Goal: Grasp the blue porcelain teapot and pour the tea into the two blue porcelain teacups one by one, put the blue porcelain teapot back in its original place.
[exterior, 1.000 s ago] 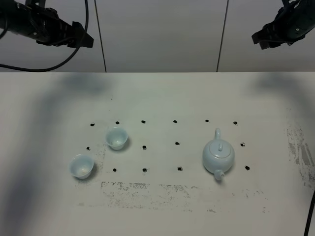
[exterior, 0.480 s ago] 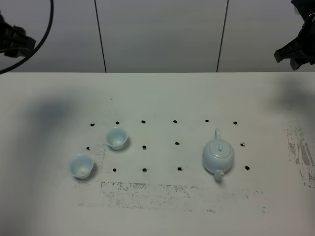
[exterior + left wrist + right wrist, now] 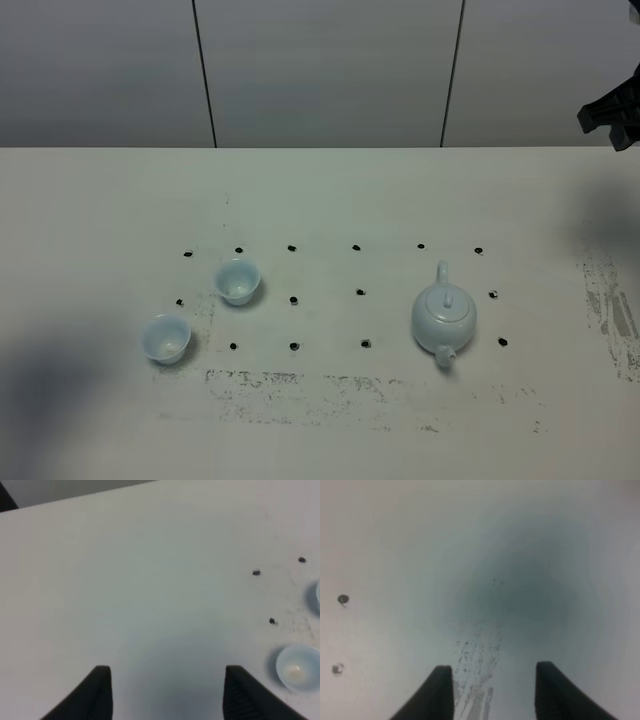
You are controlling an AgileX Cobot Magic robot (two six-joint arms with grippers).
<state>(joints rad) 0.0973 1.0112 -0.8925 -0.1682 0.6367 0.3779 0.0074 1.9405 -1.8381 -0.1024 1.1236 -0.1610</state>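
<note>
Teapot (image 3: 443, 318) stands upright on the right half of the worktop (image 3: 330, 190) in the high view, lid on, spout toward the front edge and loop handle toward the back wall. Well apart on the left stand the back cup (image 3: 238, 280) and the front cup (image 3: 166, 337), both mouth up, among a grid of black dots (image 3: 293, 300). Only a dark bit of the right arm (image 3: 612, 110) shows, at the far right edge; the left arm is out of this view. Nothing touches the teapot, so I judge the task to be at its very start, with the reach for the teapot not yet made.

Left wrist view: the left hand (image 3: 167, 672) hangs over bare worktop, released, its two fingers wide apart with nothing between them. The front cup (image 3: 296, 666) sits off to one side, and a sliver of the back cup (image 3: 317, 597) is cut off by the picture's edge.

Right wrist view: the right hand (image 3: 493, 667) is likewise released and empty, over a scuffed patch (image 3: 480, 650) of worktop. No teapot is in sight there.

Next move, as I judge it: the right hand, being on the teapot's side, must come in and down to the loop handle, lined up to close across it without knocking the lid.

No brand, label or writing can be read anywhere.
</note>
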